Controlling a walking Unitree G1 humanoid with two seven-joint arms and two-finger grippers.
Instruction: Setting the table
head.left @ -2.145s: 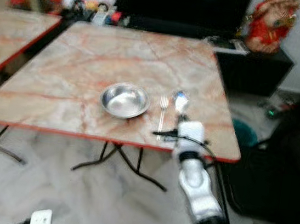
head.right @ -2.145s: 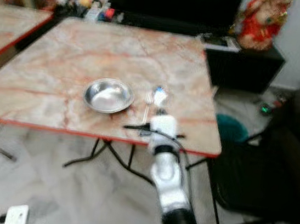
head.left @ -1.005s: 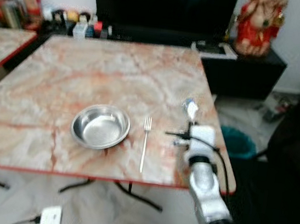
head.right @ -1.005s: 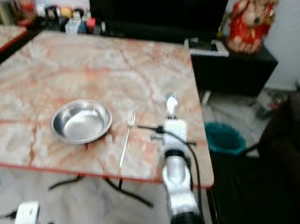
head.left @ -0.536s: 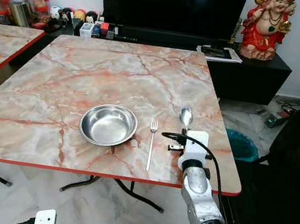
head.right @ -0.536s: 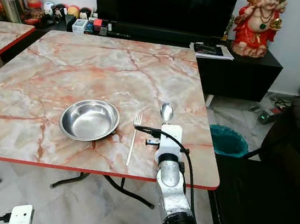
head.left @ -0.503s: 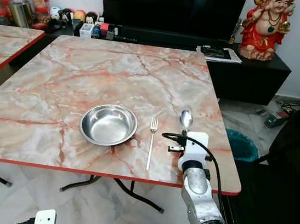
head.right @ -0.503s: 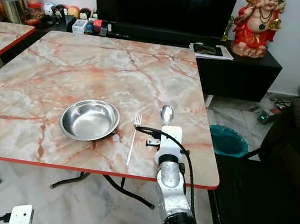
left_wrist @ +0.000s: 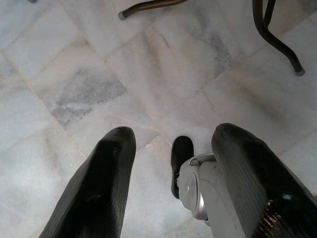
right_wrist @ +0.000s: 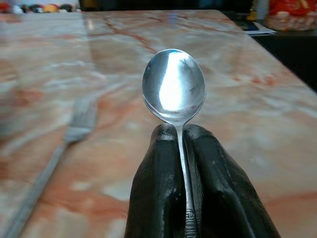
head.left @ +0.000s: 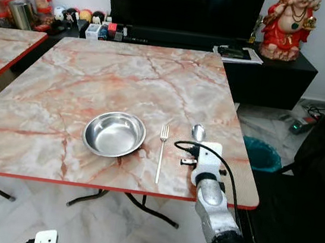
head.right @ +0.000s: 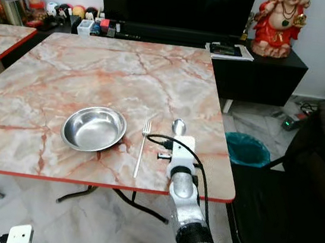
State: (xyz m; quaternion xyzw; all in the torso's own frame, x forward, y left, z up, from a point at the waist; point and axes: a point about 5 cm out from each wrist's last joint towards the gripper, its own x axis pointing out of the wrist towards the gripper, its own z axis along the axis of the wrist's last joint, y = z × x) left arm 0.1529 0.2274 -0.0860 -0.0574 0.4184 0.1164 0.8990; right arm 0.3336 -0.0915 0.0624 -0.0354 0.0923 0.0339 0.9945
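A steel bowl (head.left: pixel 114 134) sits on the marble table (head.left: pixel 95 83) near its front edge. Just right of it lies a fork (head.left: pixel 161 151), tines pointing away from me. My right gripper (right_wrist: pixel 179 136) is shut on a spoon (right_wrist: pixel 174 87), pinching its handle just below the bowl of the spoon. The spoon (head.left: pixel 198 131) is held low over the table to the right of the fork. My left gripper (left_wrist: pixel 168 144) hangs open over the tiled floor, nothing between its fingers.
A second marble table (head.left: pixel 4 52) stands at the left. Behind the table are a black TV and cabinet (head.left: pixel 270 76) with a red figurine (head.left: pixel 286 24) and jars (head.left: pixel 22 7). A teal bin (head.left: pixel 260 153) and a dark chair (head.left: pixel 314 195) stand to the right.
The camera settled after moving and the view sharpened. The right gripper still holds the spoon to the right of the fork, now slightly lower and nearer the table.
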